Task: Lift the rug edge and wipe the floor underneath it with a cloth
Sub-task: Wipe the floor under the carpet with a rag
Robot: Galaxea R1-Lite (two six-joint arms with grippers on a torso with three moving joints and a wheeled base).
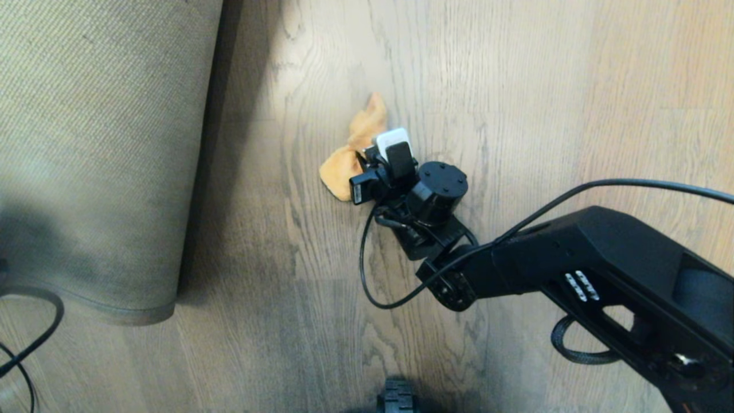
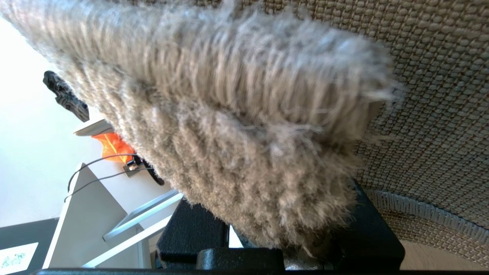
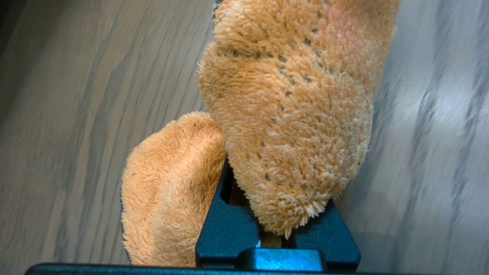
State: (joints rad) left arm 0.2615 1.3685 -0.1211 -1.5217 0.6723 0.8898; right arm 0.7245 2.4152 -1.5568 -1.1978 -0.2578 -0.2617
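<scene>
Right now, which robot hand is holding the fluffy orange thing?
The right gripper: it pinches the orange cloth against the floor. The left gripper grips the grey rug edge instead.

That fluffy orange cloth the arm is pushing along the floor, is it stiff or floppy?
Probably floppy: the cloth bunches into soft lobes around the right gripper that pinches it. Its thick pile suggests it is light and drags rather than slides on the floor. It looks unlikely to roll or break.

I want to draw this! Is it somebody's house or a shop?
Probably a room in a home. There's a wood-plank floor, a big fluffy rug folded back to show its woven underside, and a small orange cleaning cloth.
</scene>
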